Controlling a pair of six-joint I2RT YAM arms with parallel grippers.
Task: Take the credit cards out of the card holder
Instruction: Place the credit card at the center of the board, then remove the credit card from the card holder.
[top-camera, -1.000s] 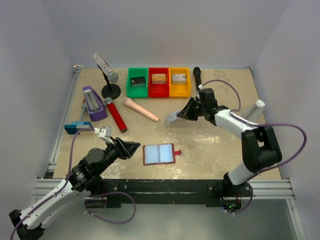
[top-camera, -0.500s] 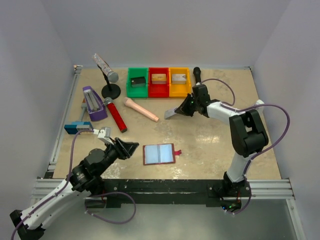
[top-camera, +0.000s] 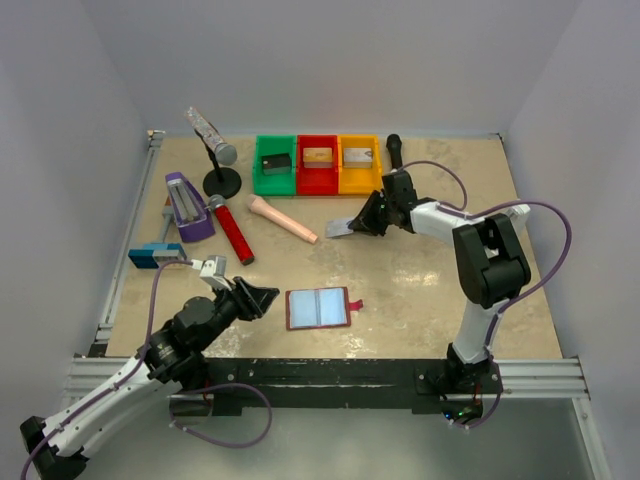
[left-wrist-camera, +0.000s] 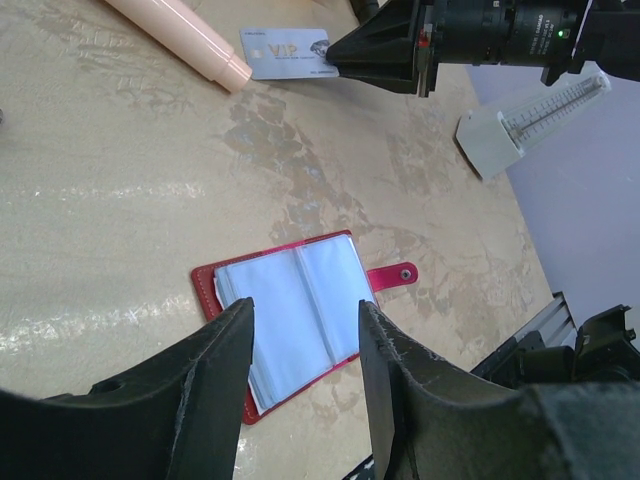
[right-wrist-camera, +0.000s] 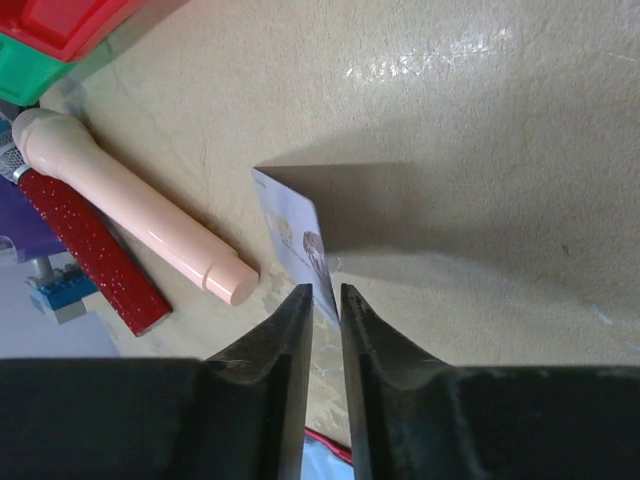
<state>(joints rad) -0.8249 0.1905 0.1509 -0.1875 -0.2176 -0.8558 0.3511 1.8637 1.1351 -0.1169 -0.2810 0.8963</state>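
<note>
Card holder (left-wrist-camera: 295, 300) partly behind left jaws

A silver credit card (left-wrist-camera: 285, 52) juts from the fingertips of the right gripper (left-wrist-camera: 335, 52). In the left wrist view, its face carries the word "VIP" in gold-toned capitals, on the half of the card farther from the fingertips. A line of finer print runs under those letters, and a small dark emblem sits at the end nearest the fingertips; both are too small to read. In the right wrist view the card shows at a steep slant and its marks are illegible. Behind the gripper, beside its arm, a pale graduated stand (left-wrist-camera: 530, 120) bears a row of tick marks whose numerals cannot be made out.
</note>
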